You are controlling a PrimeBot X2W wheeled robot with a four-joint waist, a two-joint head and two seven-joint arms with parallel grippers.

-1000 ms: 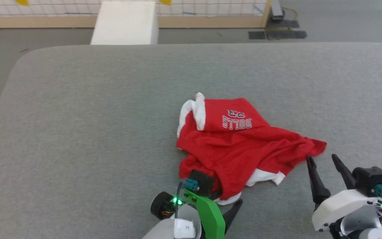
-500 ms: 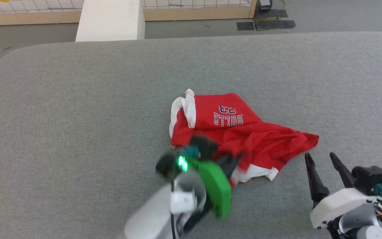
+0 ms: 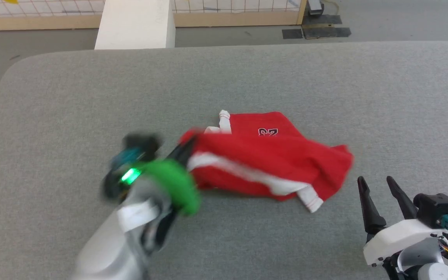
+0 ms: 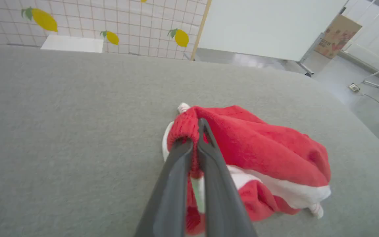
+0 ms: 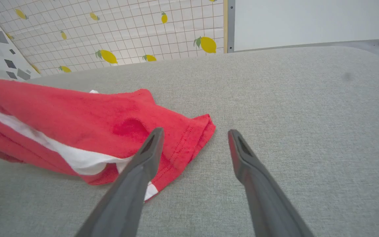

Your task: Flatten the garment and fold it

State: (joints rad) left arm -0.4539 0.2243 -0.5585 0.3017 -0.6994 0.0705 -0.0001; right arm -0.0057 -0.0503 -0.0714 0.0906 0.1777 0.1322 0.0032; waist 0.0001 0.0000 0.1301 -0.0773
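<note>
The garment, red shorts with white bands and a "23" print, lies bunched in the middle of the grey padded table. My left gripper is shut on the garment's left edge and holds it lifted, blurred by motion. In the left wrist view the two dark fingers pinch a red fold of the garment between them. My right gripper stands open at the lower right, just off the garment's right corner. In the right wrist view its open fingers hover beside that corner of the garment.
A white block stands beyond the table's far edge, in front of a tiled wall panel with lemon prints. Dark mats lie on the floor at the back right. The table's rounded left corner is at the far side.
My left gripper shut on the garment's near-left edge, then swung up and to the left, dragging the fabric over itself. The right gripper stayed put. The head camera shifted slightly.
</note>
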